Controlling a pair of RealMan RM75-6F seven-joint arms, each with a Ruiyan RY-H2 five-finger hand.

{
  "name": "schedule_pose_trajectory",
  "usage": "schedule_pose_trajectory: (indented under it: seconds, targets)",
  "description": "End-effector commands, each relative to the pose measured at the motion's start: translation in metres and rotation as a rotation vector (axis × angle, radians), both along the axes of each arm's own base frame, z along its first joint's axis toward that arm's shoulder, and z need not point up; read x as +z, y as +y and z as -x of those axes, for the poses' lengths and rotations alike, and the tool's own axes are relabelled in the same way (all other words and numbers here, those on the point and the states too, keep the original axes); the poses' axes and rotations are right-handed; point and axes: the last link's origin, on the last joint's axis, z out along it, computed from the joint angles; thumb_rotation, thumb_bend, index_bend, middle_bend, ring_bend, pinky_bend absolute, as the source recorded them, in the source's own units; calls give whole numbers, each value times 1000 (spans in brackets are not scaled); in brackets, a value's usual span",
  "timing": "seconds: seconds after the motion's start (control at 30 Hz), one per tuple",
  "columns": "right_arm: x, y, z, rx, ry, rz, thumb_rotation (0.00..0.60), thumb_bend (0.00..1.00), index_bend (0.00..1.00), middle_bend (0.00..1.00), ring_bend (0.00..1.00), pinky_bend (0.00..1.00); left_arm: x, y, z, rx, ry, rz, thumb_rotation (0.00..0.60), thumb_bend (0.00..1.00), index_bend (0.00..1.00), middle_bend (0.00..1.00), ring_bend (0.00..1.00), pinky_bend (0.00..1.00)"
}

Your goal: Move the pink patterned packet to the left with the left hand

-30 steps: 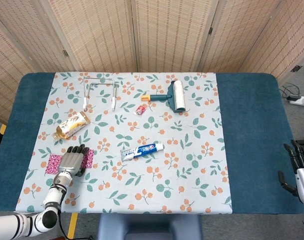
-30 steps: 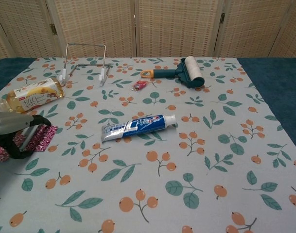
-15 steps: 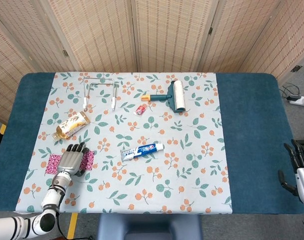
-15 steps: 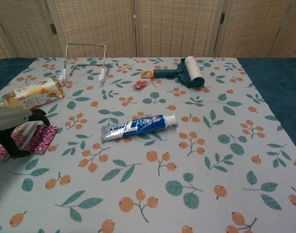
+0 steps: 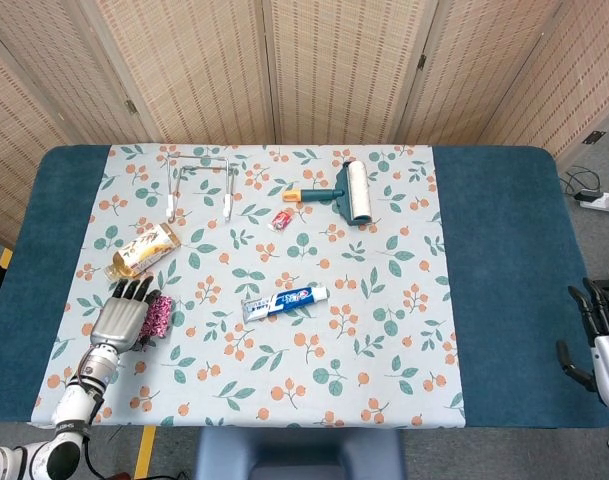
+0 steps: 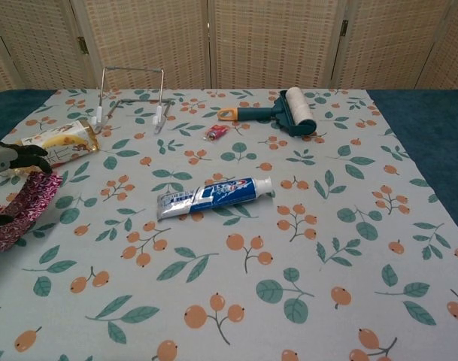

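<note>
- Pink patterned packet (image 6: 22, 216), flat foil pouch with dark and white print: sits at the near-left part of the floral tablecloth (image 5: 384, 330), tilted up off the cloth along one edge. In the head view only a narrow strip of the packet (image 5: 159, 316) shows at the right side of the left hand.
- Left hand (image 5: 119, 318), metal-grey palm with black fingers: grips the packet, fingers curled over its upper edge and thumb over its near part in the chest view (image 6: 10, 162). Hand lies palm-down, fingertips pointing toward the far side of the table.
- Clear plastic bottle with an orange-and-white label (image 5: 142, 250): lies on its side just beyond the left hand's fingertips, apart from the packet.
- Blue-and-white toothpaste tube (image 5: 284, 300): lies flat near the cloth's centre, well to the right of the packet, cap pointing right.
- Small red wrapped sweet (image 5: 281, 219): beyond the tube, between it and the roller.
- Lint roller with a teal handle and white roll (image 5: 342, 192): far centre of the cloth, orange tip on the handle end.
- Bent wire stand (image 5: 200, 180): far left of the cloth, beyond the bottle.
- Right hand (image 5: 596, 330): off the table's right edge, dark fingers apart, holding nothing.
- Dark teal table covering (image 5: 504, 280): flanks the cloth on both sides.
</note>
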Motion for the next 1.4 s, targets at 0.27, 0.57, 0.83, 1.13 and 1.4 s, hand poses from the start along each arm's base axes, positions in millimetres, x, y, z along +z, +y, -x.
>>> schedule_pose_trajectory:
  seconds: [0.27,0.57,0.83,1.13,1.4]
  targets:
    - [-1,4,-5,10,2,2,600,496,0,0,0,0,35,-14,44,-16,37,13,600,344,176,0,0,0]
    - [-2,5,-10,20,5,2,600,495,0,0,0,0,39,-21,68,-5,62,30,600,342,179,0,0,0]
    - [-2,8,-11,21,8,5,600,495,0,0,0,0,37,-20,80,11,91,38,600,341,183,0,0,0]
    - [-3,10,-11,16,7,7,600,495,0,0,0,0,37,-14,95,48,105,40,600,341,174,0,0,0]
    - [-4,12,-13,14,11,8,600,496,0,0,0,0,35,-12,103,69,109,43,600,340,169,0,0,0]
